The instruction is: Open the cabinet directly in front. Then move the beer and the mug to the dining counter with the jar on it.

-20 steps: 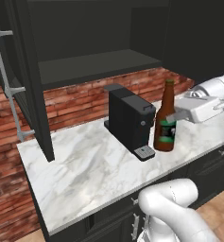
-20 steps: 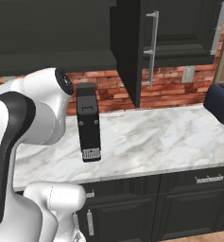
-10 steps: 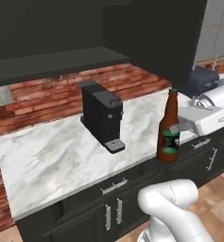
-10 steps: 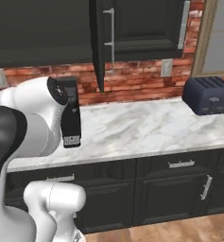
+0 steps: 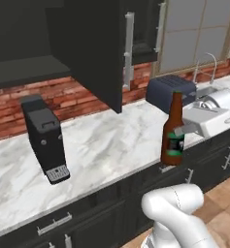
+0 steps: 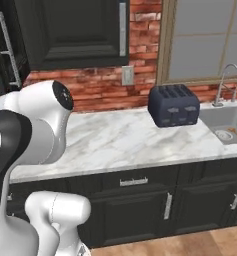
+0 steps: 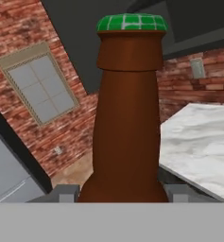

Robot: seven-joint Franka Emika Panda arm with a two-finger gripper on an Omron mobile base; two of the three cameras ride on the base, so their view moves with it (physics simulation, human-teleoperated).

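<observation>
1. The beer [image 5: 173,130] hangs upright just past the front edge of the marble worktop [image 5: 102,145], its base at about the level of the worktop's lip and above the black base cabinets [image 5: 111,213]; it rests on nothing.
2. The end effector [image 5: 184,130] holds it from the right side at the upper body, jaws closed partway on the glass. In the hand view the two finger tips [image 7: 66,194] flank the bottle's shoulder, and the neck with its green cap runs straight up the middle.
3. Judged reason for the hold: a high grip at the shoulder keeps the bottle vertical and its weight under the grip during carriage, so it is unlikely to swing.
4. The cabinet [image 5: 94,48] stands open; one door juts out over the worktop, and a dark inner shelf shows to its left. Opening step looks done.
5. Arm pose: the forearm comes in from the right edge of the left base view, wrist about level, hand horizontal. In the right base view the shoulder and upper links bulk at lower left.
6. Surroundings: coffee machine [image 5: 44,140] towards the worktop's left, toaster [image 5: 171,92] at the back right, sink [image 6: 230,120] beyond.
7. Judged stage: beer in transit, dining counter yet to be reached.
</observation>
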